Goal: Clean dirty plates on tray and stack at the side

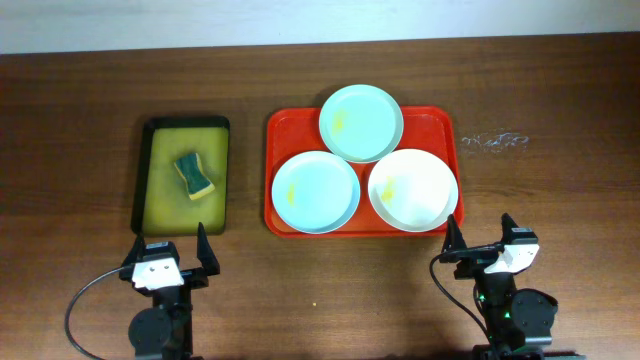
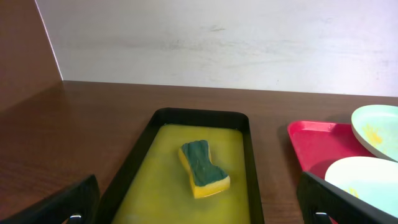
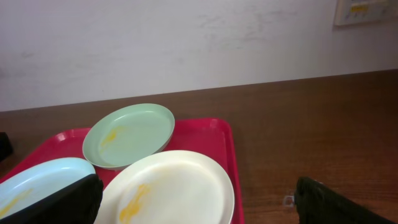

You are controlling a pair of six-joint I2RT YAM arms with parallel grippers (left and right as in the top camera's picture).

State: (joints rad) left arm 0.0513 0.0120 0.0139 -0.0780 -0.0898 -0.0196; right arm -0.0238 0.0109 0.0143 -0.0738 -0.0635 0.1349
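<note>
The red tray (image 1: 285, 128) holds three plates. A pale blue-green plate (image 1: 361, 123) lies at the back, overlapping the other two. Another blue-green plate (image 1: 315, 192) lies front left, a white plate (image 1: 412, 189) front right. All three show yellowish smears. In the right wrist view the white plate (image 3: 171, 186) is nearest, the back plate (image 3: 130, 134) behind it, on the tray (image 3: 205, 134). My left gripper (image 1: 172, 256) is open and empty, in front of the yellow-green tray. My right gripper (image 1: 478, 238) is open and empty, just in front of the red tray's right corner.
A dark-rimmed yellow-green tray (image 1: 158, 200) stands left of the red tray with a yellow and green sponge (image 1: 196, 175) in it; the sponge (image 2: 203, 168) also shows in the left wrist view. A faint scuff (image 1: 495, 140) marks the table at the right. A wall runs behind.
</note>
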